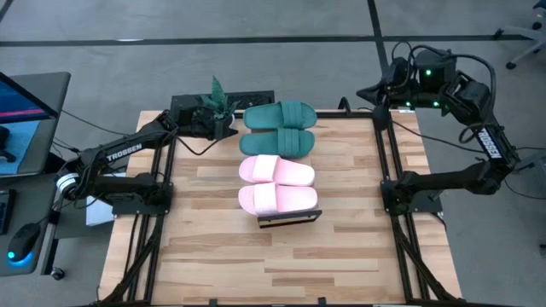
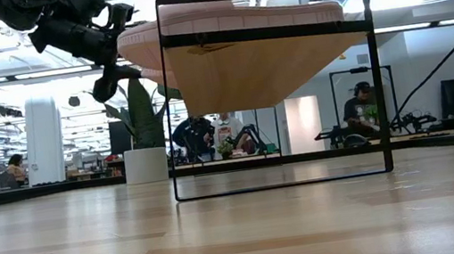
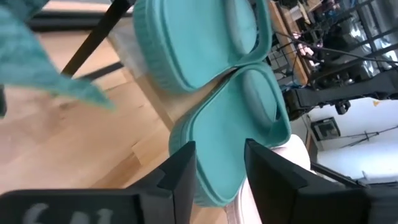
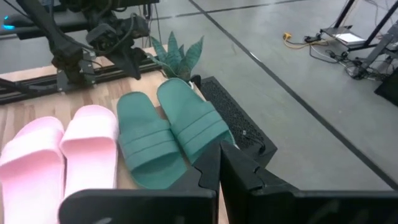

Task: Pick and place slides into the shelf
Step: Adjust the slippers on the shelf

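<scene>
Left gripper sitting part-open, empty, just beside green slides on shelf; retracting carelessly risks clipping one off; right gripper idling closed

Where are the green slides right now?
In the high view the green slides lie side by side at the shelf's far end, beside the pink slides, near the left gripper.
</scene>
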